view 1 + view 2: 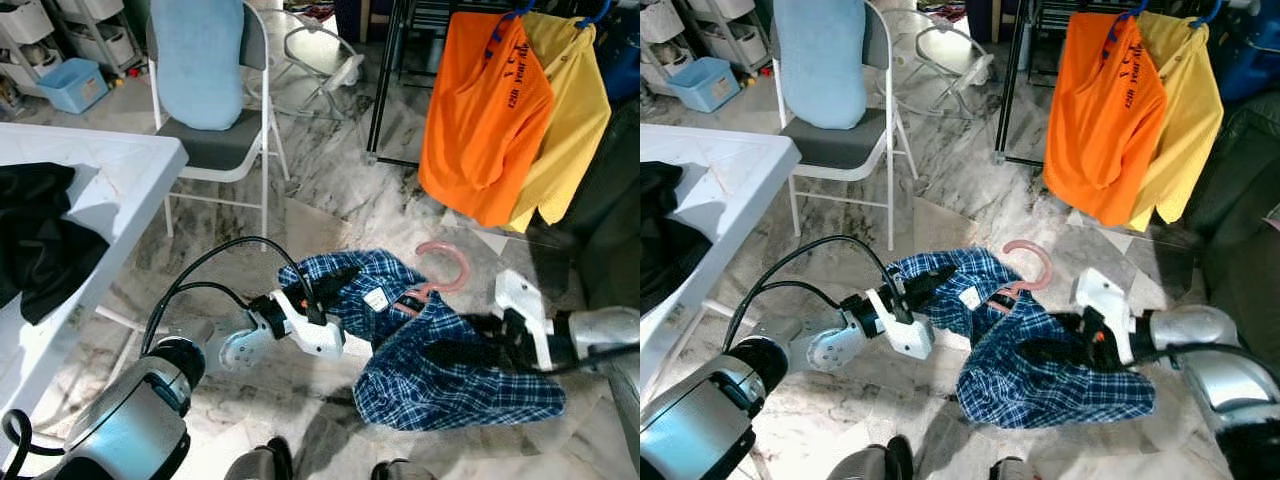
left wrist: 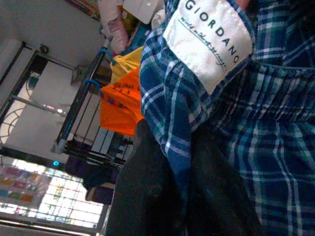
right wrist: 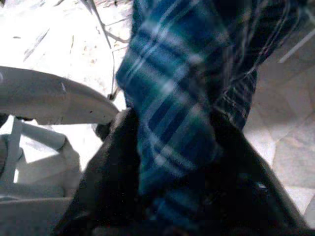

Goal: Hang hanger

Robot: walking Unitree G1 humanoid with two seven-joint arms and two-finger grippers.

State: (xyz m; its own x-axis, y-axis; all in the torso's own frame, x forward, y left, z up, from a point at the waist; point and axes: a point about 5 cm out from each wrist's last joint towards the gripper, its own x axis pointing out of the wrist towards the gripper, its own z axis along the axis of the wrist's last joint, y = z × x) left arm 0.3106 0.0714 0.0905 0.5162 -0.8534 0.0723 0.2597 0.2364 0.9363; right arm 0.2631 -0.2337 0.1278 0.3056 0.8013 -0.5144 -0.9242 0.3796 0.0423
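above the marbled floor (image 1: 300,400), between the two silver arms, hangs a blue plaid shirt (image 1: 440,370) on a pink hanger (image 1: 440,270), the hanger's hook curling up out of the collar beside a white label (image 1: 376,299). the left gripper (image 1: 335,282) has its black fingers closed on the collar edge of the shirt on the robot's left side; in the left wrist view the plaid cloth runs down between the two dark fingers (image 2: 142,196), pinched tight, with the label just above them. the right gripper (image 1: 470,350) is clamped on the shirt body lower down on the robot's right; in the right wrist view a fold of the plaid is squeezed between its fingers (image 3: 113,167), which stand nearly together around the cloth. the shirt sags in a bundle between the two grips, clear of the floor as far as can be told.

farther off, up and to the right, a black clothes rack (image 1: 385,80) carries an orange shirt (image 1: 480,110) and a yellow shirt (image 1: 570,110), both on blue hangers. the pink hanger is well apart from that rack, lower and nearer the robot.

on the robot's left stands a white table (image 1: 110,170) with dark clothing (image 1: 40,240) heaped on it. behind it is a white folding chair (image 1: 215,140) with a pale blue cloth (image 1: 195,60) draped over its back, and a light blue bin (image 1: 70,85) sits near some shelves in the far corner.
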